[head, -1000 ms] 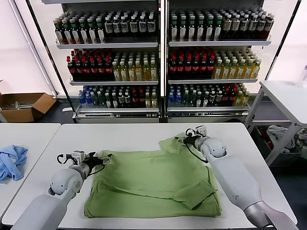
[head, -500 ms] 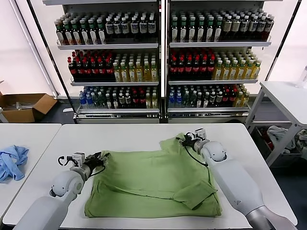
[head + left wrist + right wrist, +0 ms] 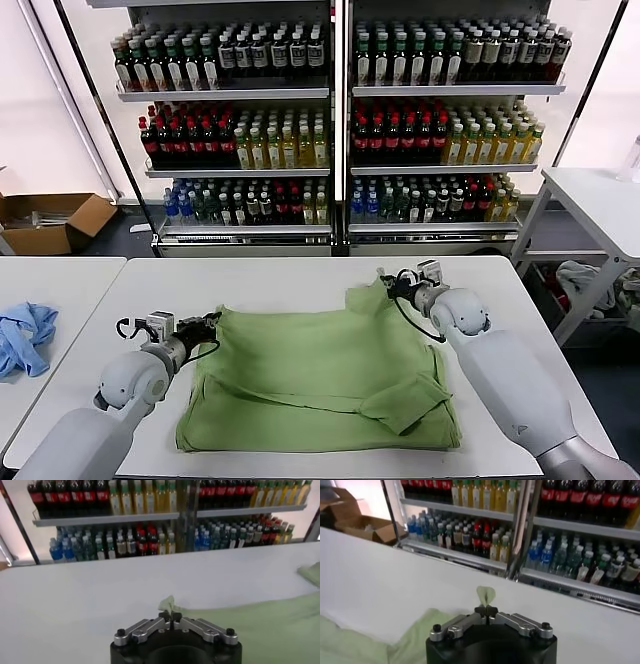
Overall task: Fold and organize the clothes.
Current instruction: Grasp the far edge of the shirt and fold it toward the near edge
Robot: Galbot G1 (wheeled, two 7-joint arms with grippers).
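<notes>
1. The left gripper (image 3: 207,324) is pinching the far-left corner of the light green short-sleeved cotton shirt (image 3: 320,375), its fingers pressed together on a small peak of cloth that is poking out beyond the tips in the left wrist view (image 3: 169,614).
2. The right gripper (image 3: 389,287) is pinching the far right corner of the same shirt, fingers closed on a little leaf-shaped flap of green fabric that is standing up past the tips in the right wrist view (image 3: 485,611).
3. From the left gripper, the shirt is spreading away toward the right gripper and back toward the robot's body; from the right gripper, it is falling away toward the left gripper and toward the robot.
4. Between the two grippers, the shirt's far edge is running as a fairly taut line, dipping slightly near the right gripper, where the cloth is bunching into a raised fold.
5. The shirt is lying mostly flat on the white rounded table (image 3: 290,280), plain green side showing, with a sleeve folded over on the part nearest the right arm and a long crease crossing the lower half.
6. A crumpled light blue garment (image 3: 24,337) is lying on a separate white table (image 3: 60,275), well apart from the left gripper on its outer side.
7. Glass-fronted shelves of bottled drinks (image 3: 330,120) are standing beyond the table, past both grippers.
</notes>
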